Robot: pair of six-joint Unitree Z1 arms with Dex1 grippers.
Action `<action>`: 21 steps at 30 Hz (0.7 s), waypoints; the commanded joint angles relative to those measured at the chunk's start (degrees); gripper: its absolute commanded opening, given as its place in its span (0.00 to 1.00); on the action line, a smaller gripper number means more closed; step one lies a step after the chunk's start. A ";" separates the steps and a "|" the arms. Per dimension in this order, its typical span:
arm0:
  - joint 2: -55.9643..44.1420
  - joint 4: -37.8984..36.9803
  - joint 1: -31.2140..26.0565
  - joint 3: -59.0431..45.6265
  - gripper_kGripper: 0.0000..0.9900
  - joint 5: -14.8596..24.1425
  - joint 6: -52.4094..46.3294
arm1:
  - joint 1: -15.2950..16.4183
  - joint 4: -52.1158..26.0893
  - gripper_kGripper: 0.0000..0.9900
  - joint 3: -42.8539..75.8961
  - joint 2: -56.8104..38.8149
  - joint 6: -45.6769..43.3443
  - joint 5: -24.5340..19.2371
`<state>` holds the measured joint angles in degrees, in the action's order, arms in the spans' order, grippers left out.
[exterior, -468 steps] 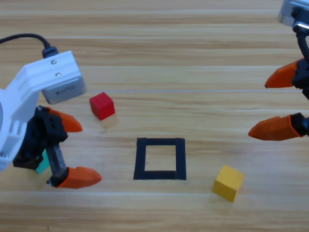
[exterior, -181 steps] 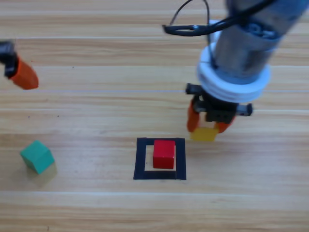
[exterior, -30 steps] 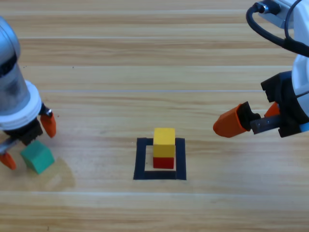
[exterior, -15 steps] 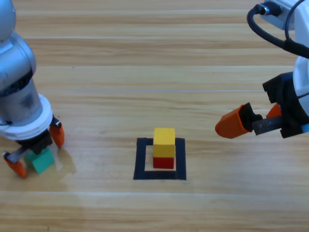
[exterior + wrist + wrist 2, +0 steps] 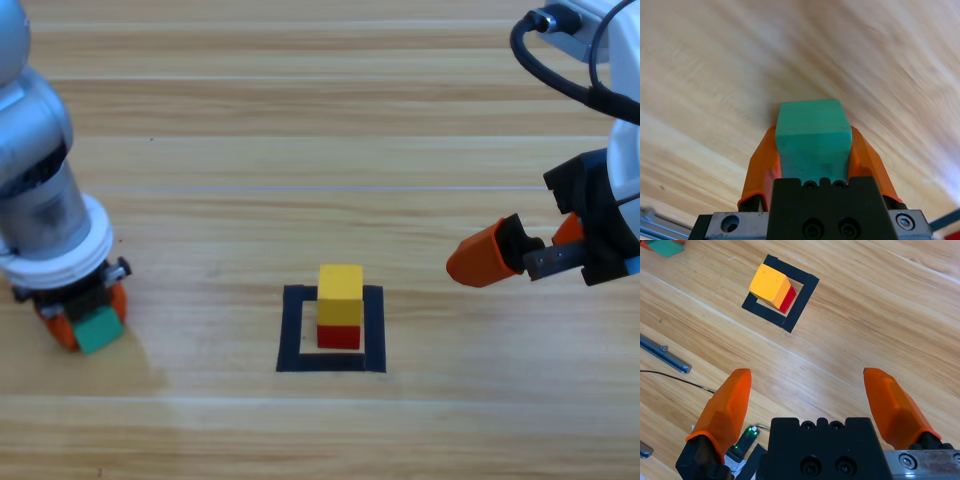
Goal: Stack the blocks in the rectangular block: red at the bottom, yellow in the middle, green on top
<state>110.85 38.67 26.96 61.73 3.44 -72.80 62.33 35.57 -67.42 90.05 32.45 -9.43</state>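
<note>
The surface is seen as pale, lightly glossy grained wood, the green, yellow and red cubes as smooth and matt, and the rectangular outline as matt black tape.

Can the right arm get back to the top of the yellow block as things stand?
Probably yes. The right gripper waits open off to the stack's right, and the yellow block sits uncovered on the red block. The left gripper is far left, shut on the green block.
</note>
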 commanded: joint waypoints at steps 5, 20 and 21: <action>4.03 15.65 -2.53 27.83 0.00 -3.71 37.56 | -1.51 0.55 0.99 1.41 3.29 -0.81 -0.94; 9.04 34.19 19.09 53.32 0.00 -3.36 53.29 | -1.51 0.81 0.99 1.33 3.47 -1.51 -0.76; 9.47 34.19 19.80 53.58 0.00 -3.53 53.47 | -1.51 0.81 0.99 1.33 3.47 -1.51 -0.76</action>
<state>115.17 71.79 40.08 113.54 0.12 -20.30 62.26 35.67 -67.41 90.27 30.99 -9.46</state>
